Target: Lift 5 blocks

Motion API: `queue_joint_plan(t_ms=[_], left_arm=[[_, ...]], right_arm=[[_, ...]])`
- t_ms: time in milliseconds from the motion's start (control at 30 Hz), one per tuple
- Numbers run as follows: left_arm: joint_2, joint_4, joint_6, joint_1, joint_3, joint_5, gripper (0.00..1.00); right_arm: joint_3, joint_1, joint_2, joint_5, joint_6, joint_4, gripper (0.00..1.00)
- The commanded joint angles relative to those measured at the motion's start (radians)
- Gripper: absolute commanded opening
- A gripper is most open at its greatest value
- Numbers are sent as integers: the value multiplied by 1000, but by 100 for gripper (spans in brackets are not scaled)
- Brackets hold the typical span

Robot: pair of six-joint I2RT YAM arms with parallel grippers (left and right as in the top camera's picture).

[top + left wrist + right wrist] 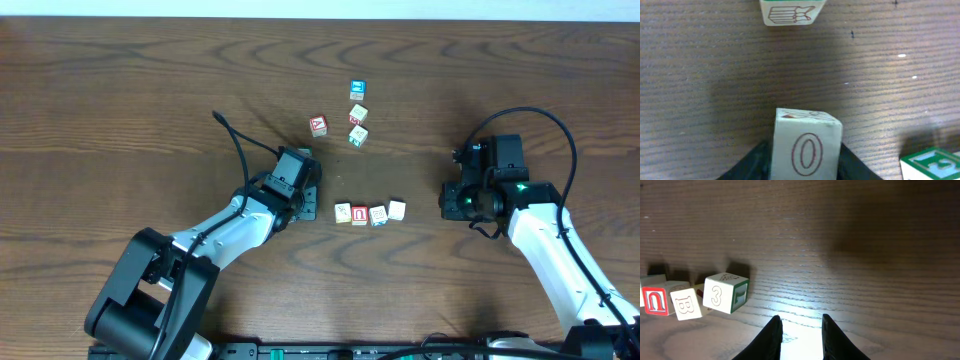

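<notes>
My left gripper (pixel 303 160) is shut on a pale block with a red "O" (pixel 807 150); its dark fingers press both side faces, and the block seems to rest on the table. In the overhead view that block is almost hidden under the gripper. Several more blocks lie in a row: one pale (pixel 343 212), one with a red "U" (pixel 360 214), one (pixel 378 215) beside it, and a white one (pixel 397 210). The "U" (pixel 655 301), "B" (pixel 685 304) and "3" (pixel 720 294) blocks show left of my right gripper (pixel 800 319), which stands open and empty.
Further back lie a red "A" cube (pixel 318 125), a blue-faced cube (pixel 357 90), a pale cube (pixel 358 114) and a green-edged cube (pixel 358 135). In the left wrist view a cube with a line drawing (pixel 791 12) lies ahead and a green cube (pixel 932 165) at lower right.
</notes>
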Motion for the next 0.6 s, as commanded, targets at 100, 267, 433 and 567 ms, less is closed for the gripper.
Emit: queue_joint_plan(t_ms=[100, 267, 433, 567], left_arm=[[2, 27, 6, 1, 19, -13, 60], [2, 43, 6, 1, 19, -13, 64], [2, 66, 10, 1, 19, -14, 55], [2, 74, 11, 1, 19, -18, 40]], right_arm=[[-6, -1, 3, 6, 8, 2, 24], [-6, -1, 3, 6, 8, 3, 24], [-6, -1, 3, 6, 8, 3, 24], [-6, -1, 3, 6, 8, 3, 24]])
